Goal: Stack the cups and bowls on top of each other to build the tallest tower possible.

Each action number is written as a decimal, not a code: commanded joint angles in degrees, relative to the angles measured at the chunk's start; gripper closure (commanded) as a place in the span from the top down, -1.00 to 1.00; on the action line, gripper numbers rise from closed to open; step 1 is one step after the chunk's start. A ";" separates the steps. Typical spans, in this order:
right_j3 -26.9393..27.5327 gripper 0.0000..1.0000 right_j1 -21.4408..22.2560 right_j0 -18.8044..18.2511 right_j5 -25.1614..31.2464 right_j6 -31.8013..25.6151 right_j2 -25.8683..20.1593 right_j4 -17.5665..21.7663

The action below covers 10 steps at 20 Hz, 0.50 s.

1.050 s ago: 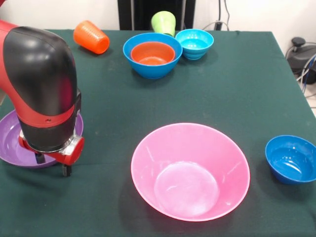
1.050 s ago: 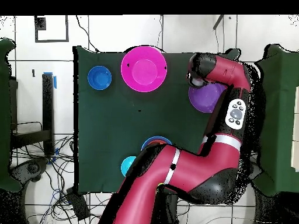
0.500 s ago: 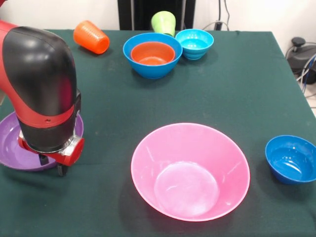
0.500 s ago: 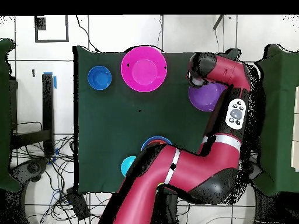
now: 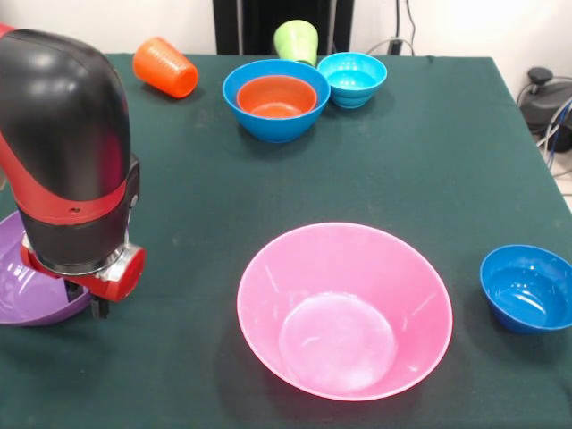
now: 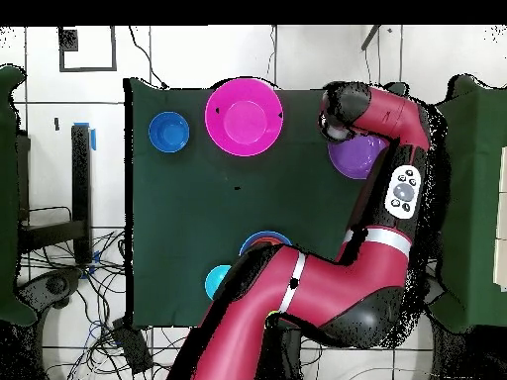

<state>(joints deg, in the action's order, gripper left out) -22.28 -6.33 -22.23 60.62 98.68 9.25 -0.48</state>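
Observation:
My gripper (image 5: 85, 302) hangs under the arm's black and red head at the near left, its fingers (image 5: 98, 308) astride the right rim of the purple bowl (image 5: 27, 290), shut on it. The bowl is tilted, its side showing, and it reaches the picture's left edge; from above it (image 6: 358, 158) lies partly under the arm. The huge pink bowl (image 5: 344, 308) sits at near centre. A dark blue bowl (image 5: 527, 288) rests at the near right. At the far side, the small orange bowl (image 5: 276, 96) nests in the medium blue bowl (image 5: 246, 112), beside the cyan bowl (image 5: 352, 78).
The ribbed orange cup (image 5: 164, 67) lies on its side at the far left. The lime green cup (image 5: 296, 40) is at the far edge behind the blue bowl. The green cloth's edge (image 5: 536, 152) runs close along the right.
The arm's head has risen slightly and shifted left in the front view. The purple bowl, flat on the cloth before, now tilts and has gone left with the gripper.

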 commanded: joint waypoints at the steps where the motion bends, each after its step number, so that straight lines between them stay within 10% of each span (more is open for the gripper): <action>1: -3.25 -1.00 -2.64 0.85 -1.10 -3.55 -6.12 0.01; 10: -21.27 -1.00 14.26 2.64 5.42 1.08 -1.77 -1.21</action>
<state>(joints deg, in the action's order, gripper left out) -29.81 -0.56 -21.55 60.71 98.68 10.17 -0.82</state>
